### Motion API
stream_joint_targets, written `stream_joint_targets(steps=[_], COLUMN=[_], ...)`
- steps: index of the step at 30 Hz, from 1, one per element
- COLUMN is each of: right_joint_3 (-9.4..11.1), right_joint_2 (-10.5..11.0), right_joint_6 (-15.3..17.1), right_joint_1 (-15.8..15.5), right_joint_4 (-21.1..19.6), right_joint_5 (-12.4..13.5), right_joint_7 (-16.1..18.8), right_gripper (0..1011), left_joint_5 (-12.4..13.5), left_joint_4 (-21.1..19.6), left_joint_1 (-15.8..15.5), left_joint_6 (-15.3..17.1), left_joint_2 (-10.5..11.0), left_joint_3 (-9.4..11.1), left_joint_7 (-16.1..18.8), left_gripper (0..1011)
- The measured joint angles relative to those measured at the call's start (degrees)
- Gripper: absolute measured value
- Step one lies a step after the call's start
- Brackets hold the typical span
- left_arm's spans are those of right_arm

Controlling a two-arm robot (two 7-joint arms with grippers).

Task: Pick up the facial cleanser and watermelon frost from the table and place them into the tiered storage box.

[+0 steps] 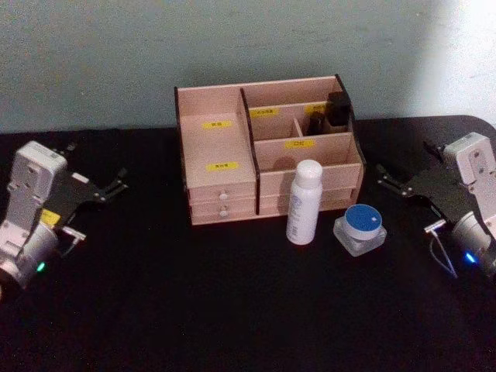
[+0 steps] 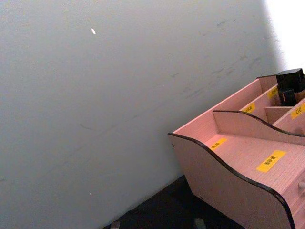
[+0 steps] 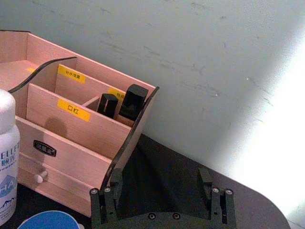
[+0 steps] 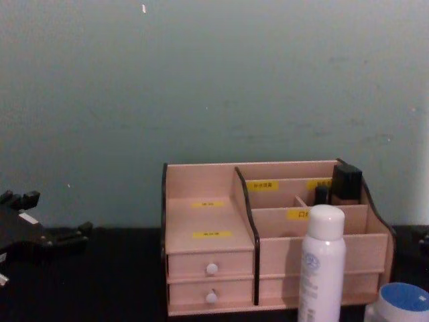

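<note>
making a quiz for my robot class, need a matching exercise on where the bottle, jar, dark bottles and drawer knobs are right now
Things
1. white bottle
2. blue-lidded jar
3. dark bottles
4. white knobs

Places
A. in the wooden box's back right compartment
B. upright on the table, in front of the box's right half
C. on the box's drawer fronts
D. on the table, the thing nearest the right jaws

Pairs: 1-B, 2-D, 3-A, 4-C

The left jaws and right jaws are open at the table's two sides, holding nothing.
</note>
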Motion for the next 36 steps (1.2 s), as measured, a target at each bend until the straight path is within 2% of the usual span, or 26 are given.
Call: stream_joint_targets(steps=[12,21,25,29,36], right_joint_3=[0.07,2.18,3.45,4.7,5.42], right_joint_2=[-0.02,0.11,0.69,2.15,4.04], right_joint_6=[0.0,-0.66,-0.68,-0.9,-2.33], right_joint_1=[-0.01,-1.29,-2.73,-5.22,-8.57], right_joint_4=[0.0,-1.11,-2.88,-6.21,-11.0], right_joint_5=[-0.01,0.57,1.96,4.04,6.26], right_joint_7=[0.05,2.24,3.77,6.74,12.21], right_gripper=[1002,1003,1002,1002,1002], left_joint_5=[0.0,0.0,0.0,0.0,0.0], left_joint_4=[0.0,0.0,0.0,0.0,0.0], left_joint_1=[0.0,0.0,0.0,0.0,0.0], left_joint_6=[0.0,0.0,0.0,0.0,0.0], left_joint_2=[0.0,0.0,0.0,0.0,0.0], left_joint_3=[0.0,0.0,0.0,0.0,0.0], left_joint_7=[0.0,0.0,0.0,0.0,0.0], left_gripper=[1001,1001,1001,1001,1001])
